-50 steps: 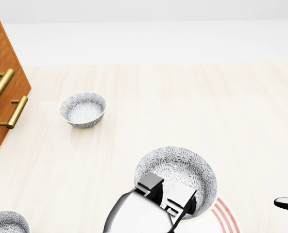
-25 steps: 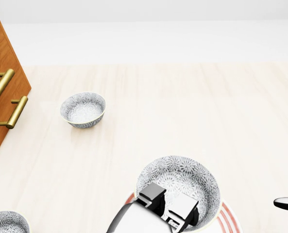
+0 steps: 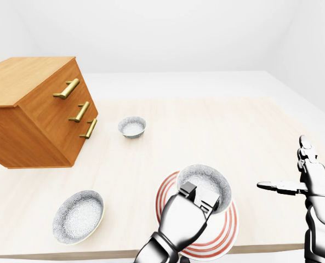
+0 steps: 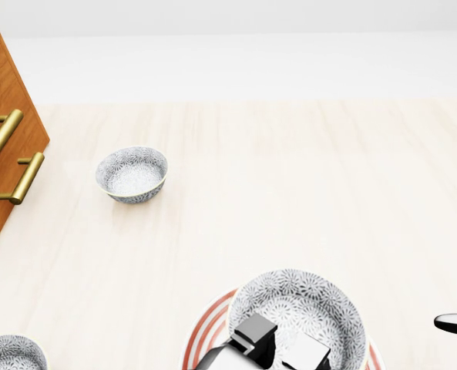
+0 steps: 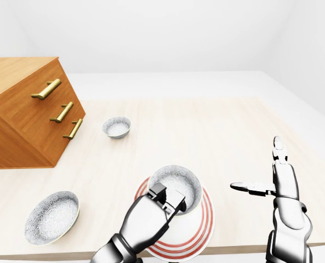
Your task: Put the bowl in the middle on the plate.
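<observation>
Down toward the bottom of the head view goes the middle bowl (image 3: pixel 205 182), with the left hand (image 3: pixel 185 217) pinching its lower rim. Now the bowl is right over the red-striped plate (image 3: pixel 228 228), bottom middle of the frame. At the right edge, the right hand (image 3: pixel 310 178) is spread wide, apart from the plate.

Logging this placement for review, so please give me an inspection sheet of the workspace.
Surface: pale wooden table, flat.
Job's things: middle bowl over the striped plate; contact not discernible.
Clutter: small bowl upper left, wide bowl lower left, drawer chest at left, in the left-eye view.
Grippers: left hand gripping the middle bowl's rim; right hand open, apart at right.
Cables: nothing seen.
Surroundings: white walls.
</observation>
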### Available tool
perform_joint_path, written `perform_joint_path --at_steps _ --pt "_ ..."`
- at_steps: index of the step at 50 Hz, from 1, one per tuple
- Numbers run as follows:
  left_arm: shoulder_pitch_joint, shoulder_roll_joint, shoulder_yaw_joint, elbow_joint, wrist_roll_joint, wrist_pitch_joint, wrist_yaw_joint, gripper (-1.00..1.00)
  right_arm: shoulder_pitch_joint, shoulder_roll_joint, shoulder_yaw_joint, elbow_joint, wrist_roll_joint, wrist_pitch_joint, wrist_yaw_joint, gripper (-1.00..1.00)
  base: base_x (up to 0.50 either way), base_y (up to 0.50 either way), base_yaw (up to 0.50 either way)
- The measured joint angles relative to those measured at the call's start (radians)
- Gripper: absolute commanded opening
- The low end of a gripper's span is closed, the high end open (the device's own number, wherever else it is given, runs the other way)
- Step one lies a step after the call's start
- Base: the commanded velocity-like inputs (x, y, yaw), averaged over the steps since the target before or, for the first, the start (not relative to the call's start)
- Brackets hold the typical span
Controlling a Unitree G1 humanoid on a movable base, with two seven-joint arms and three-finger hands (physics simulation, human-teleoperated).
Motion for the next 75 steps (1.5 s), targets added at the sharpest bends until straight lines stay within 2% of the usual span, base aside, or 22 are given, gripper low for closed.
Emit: perform_joint_path --at_steps 15,27,45,62,75 --pt "0.009 0.018 -0.071 0.026 0.01 0.031 0.028 -1.0 -0.002 -0.002 0.003 0.009 0.0 0.0 -0.003 1.0 0.0 0.0 0.0" --pt "0.005 0.024 -0.078 0.044 0.006 0.036 0.04 -1.0 0.0 0.0 0.001 -0.002 0.0 0.0 0.0 1.0 0.0 0.0 0.0" --pt "0.003 0.024 -0.051 0.102 -0.003 0.017 0.072 -1.0 0.0 0.001 0.001 0.002 -0.001 0.0 -0.001 1.0 0.0 0.0 0.0" --pt "-0.007 0.011 0.004 0.194 -0.025 -0.024 0.115 -1.0 0.0 0.002 0.002 -0.001 -0.002 0.0 -0.001 1.0 0.0 0.0 0.0" --pt "-0.017 -0.004 0.036 0.242 -0.034 -0.046 0.132 -1.0 0.001 0.002 0.003 -0.001 -0.002 0.0 -0.001 1.0 0.0 0.0 0.0"
